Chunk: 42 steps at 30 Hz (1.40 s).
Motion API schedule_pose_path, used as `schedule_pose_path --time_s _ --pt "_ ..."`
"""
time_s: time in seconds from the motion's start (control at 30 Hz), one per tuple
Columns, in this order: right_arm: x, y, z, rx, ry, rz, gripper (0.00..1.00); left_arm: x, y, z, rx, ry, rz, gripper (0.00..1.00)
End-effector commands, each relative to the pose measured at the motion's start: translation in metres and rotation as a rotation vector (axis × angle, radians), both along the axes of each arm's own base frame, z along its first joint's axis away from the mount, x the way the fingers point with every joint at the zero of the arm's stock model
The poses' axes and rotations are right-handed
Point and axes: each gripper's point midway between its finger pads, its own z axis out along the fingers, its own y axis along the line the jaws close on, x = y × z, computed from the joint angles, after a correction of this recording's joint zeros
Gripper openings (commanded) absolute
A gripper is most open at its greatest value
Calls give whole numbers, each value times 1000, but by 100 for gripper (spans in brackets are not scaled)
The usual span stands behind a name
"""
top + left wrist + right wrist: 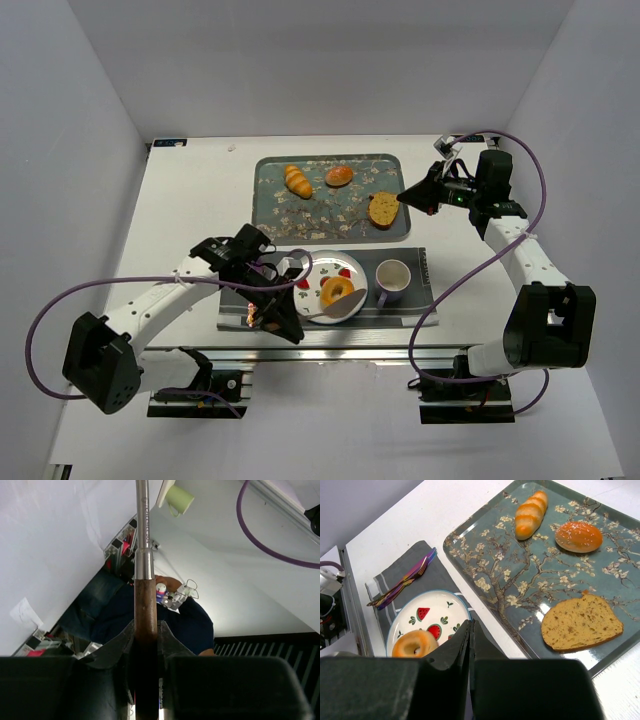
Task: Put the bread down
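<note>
My left gripper (281, 324) is shut on the brown handle of a spatula (333, 311), whose flat blade is held in the air above the watermelon plate (333, 266). In the left wrist view the handle (145, 605) stands gripped between the jaws. A bagel (337, 291) sits on the plate. A striped roll (297, 181), a round bun (339, 176) and a bread slice (383, 210) lie on the floral tray (322, 212). My right gripper (405, 197) is shut and empty, hovering at the tray's right end by the slice (580, 623). The bagel also shows in the right wrist view (415, 643).
A grey placemat (421, 293) carries the plate and a mug (392, 282). Coloured cutlery (405, 582) lies on the mat's left part. Purple cables loop beside both arms. White walls close in the table on three sides.
</note>
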Motion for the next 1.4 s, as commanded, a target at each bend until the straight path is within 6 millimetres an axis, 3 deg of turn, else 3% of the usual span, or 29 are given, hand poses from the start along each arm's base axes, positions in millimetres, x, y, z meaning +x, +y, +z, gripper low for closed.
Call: schedule_pose_path --time_s 0.0,0.13,0.27,0.37,0.4,0.47,0.5,0.53,0.63,0.67,0.7,0.8,0.87,0.9,1.0,1.17,1.37 --pt "0 0 16 14 -55 10 2 -3 0 27 -68 -40 -32 0" --pt "-1 0 16 9 -62 9 2 46 -15 22 -67 -112 96 0" --pt "-4 0 15 -2 -68 14 2 112 -25 25 -140 -245 241 0" --pt "-3 -1 12 1 -58 12 2 159 -30 7 -105 -289 318 0" --pt "-3 -1 12 2 -59 10 2 178 -31 -13 -70 -283 333 0" --pt "-3 -1 11 4 -61 9 2 209 -35 -28 -61 -331 365 0" --pt "-3 -1 11 4 -61 9 2 222 -36 -37 -49 -338 382 0" --pt "-3 -1 10 4 -59 9 2 235 -39 -60 -19 -301 390 0" --pt "-3 -1 11 -6 -67 11 2 268 -46 -73 -31 -319 405 0" --pt "-3 -2 11 -9 -70 11 2 276 -44 -93 13 -274 406 0" --pt "-3 -2 11 -10 -72 8 2 296 -41 -88 9 -311 430 0" --pt "-2 -3 12 -5 -71 1 2 325 -28 -103 53 -310 480 0" --pt "-3 -4 12 -1 -74 -2 2 334 -18 -116 83 -293 505 0" --pt "-3 -4 12 0 -72 -1 2 347 -4 -122 113 -286 552 0" --pt "-2 -4 11 2 -68 -1 2 357 8 -128 133 -265 591 0" --pt "0 -5 14 3 -74 -1 2 355 40 -144 236 -215 629 0" --pt "2 -3 12 17 -63 4 2 363 74 -156 331 -317 638 0"
